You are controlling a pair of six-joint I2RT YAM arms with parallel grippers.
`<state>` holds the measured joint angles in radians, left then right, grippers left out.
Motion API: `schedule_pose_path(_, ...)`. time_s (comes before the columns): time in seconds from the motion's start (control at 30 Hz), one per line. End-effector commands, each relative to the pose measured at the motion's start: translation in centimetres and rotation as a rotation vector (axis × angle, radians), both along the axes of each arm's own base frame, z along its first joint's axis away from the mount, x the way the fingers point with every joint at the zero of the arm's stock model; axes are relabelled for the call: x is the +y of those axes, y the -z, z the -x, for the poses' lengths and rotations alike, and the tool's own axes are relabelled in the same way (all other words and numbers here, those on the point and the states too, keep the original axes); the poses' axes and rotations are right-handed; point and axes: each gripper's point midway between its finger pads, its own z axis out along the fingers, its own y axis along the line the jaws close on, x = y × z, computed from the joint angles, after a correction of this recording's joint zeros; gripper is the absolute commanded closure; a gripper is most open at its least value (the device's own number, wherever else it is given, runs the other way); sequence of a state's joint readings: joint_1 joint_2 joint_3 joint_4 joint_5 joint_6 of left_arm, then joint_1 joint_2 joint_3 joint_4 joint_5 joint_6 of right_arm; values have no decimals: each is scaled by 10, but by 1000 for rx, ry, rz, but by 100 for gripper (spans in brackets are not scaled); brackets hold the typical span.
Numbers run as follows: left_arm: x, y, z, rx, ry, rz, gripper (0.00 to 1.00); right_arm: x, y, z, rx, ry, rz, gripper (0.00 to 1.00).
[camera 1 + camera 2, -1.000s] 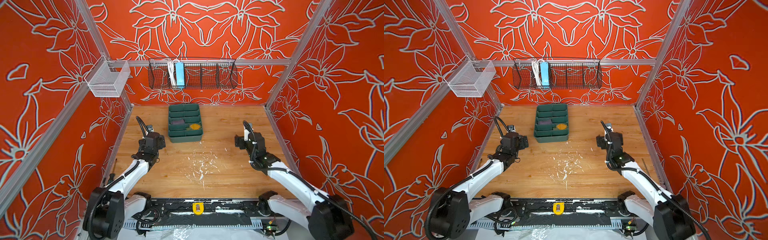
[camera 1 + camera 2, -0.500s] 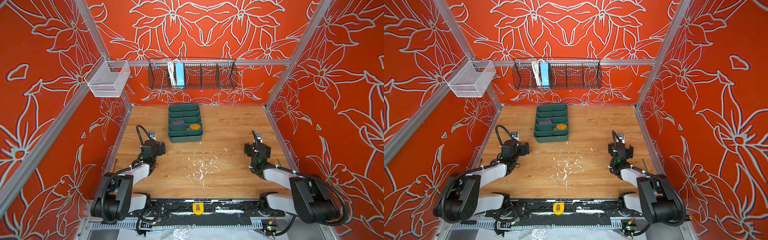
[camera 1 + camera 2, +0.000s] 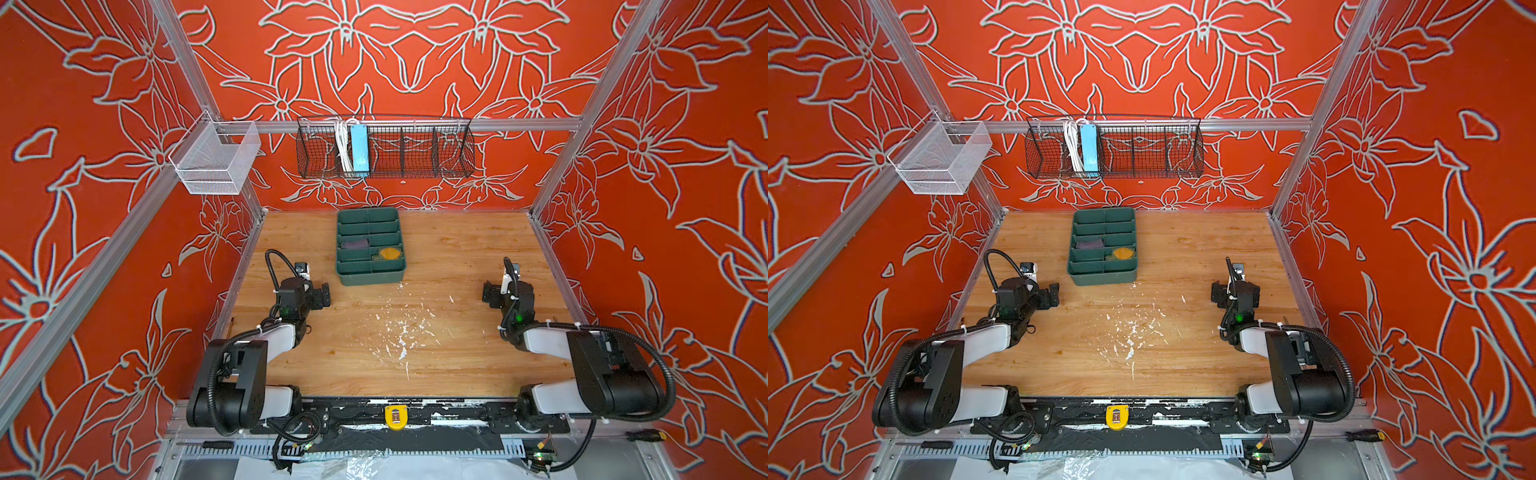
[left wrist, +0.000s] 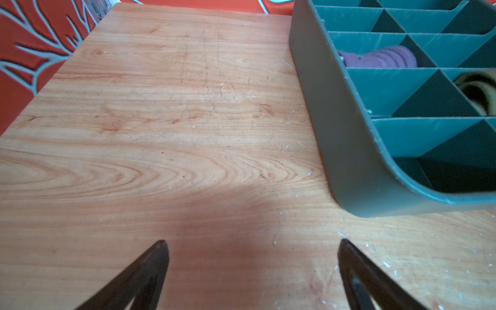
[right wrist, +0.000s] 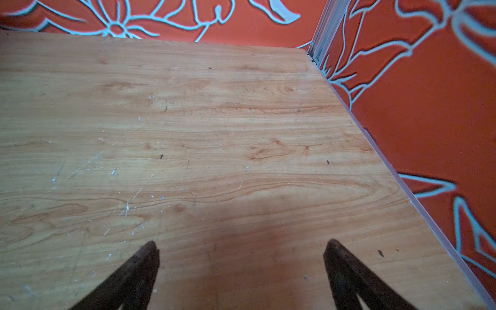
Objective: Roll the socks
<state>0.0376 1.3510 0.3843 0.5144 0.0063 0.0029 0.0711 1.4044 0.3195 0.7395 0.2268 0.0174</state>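
Tray (image 3: 370, 277) holds purple sock (image 3: 354, 243) and olive sock (image 3: 390, 252) in separate cells; left fingers (image 4: 157, 259) near its corner, right fingers (image 5: 146, 259) well apart, both spread, empty.

- A wooden table (image 3: 457, 257) fills the middle of both top views.
- A green tray (image 3: 371, 277) with little boxes inside sits on the table, just above the middle.
- Small white flecks (image 3: 401, 336) dot the wood below the tray.
- A black wire basket (image 3: 415, 153) hangs on the back wall, top middle.
- A blue power strip (image 3: 359, 147) stands in it, with a white cord (image 3: 342, 145) just beside it.
- A white mesh basket (image 3: 216, 162) hangs at the upper left.
- The red walls (image 3: 407, 54) have big pale flowers drawn on them.
- A screwdriver (image 3: 646, 436) lies at the lower right.
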Motion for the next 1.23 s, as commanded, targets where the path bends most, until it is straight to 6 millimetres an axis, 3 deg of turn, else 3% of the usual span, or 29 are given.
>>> schedule_pose_path(0.0, -3, -7, -4, -25, 14, 10, 3, 2, -13, -8, -40, -15, 1, 2)
schedule_pose_path(0.27, -3, -7, -4, -26, 17, 10, 3, 2, -12, -7, -41, -15, 2, 2)
schedule_pose_path(0.37, -3, -7, -4, -25, 17, 10, 3, 24, -12, -8, -74, -158, 0, 2)
schedule_pose_path(1.2, -4, -6, -4, -23, 19, 12, 3, 26, -10, -8, -48, -169, -3, 2)
